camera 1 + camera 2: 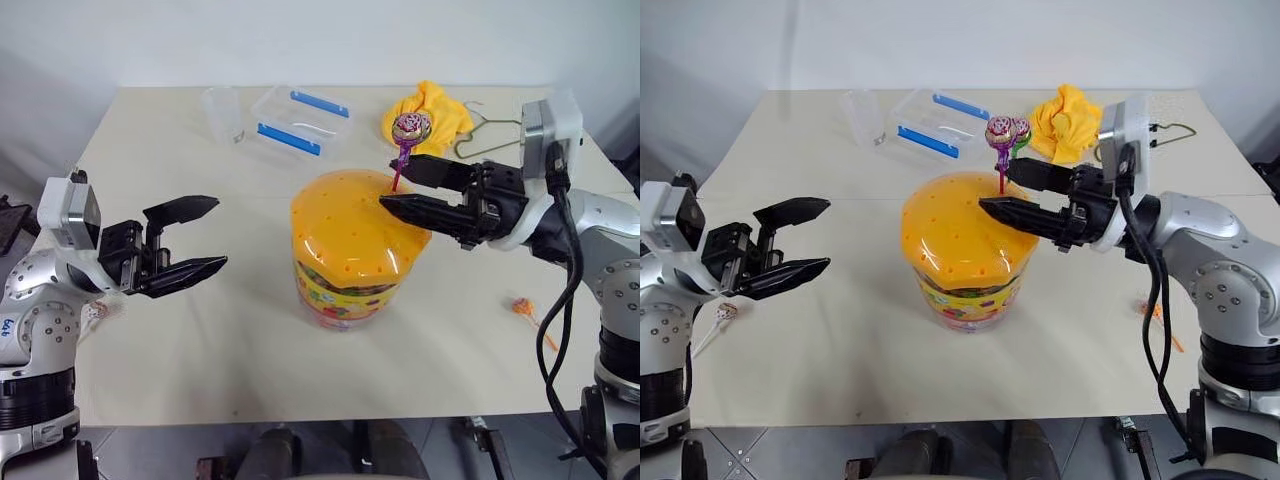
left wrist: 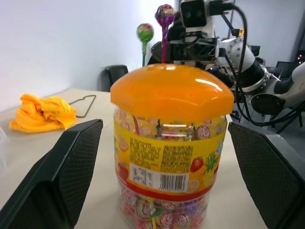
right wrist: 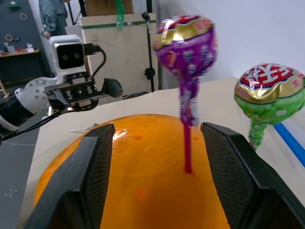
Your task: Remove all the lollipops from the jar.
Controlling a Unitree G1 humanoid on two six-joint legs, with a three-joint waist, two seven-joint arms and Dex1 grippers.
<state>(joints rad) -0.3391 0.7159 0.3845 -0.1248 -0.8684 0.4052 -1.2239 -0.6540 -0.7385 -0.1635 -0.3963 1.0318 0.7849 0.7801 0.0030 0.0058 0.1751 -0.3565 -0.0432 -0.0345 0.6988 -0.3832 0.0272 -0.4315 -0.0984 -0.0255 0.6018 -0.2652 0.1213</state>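
The jar's (image 1: pixel 345 262) lid hides how deep the 2 sticks go. A small wrapped sweet (image 1: pixel 724 313) sits half hidden behind the left arm.

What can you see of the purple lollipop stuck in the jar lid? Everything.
The purple lollipop has a round head in shiny purple wrapper with a gold, red and white top, on a thin magenta stick. It stands nearly upright, stick planted in a hole of the jar's orange domed lid. The right claw brackets the stick with open fingers, not touching it. A green lollipop stands beside it.
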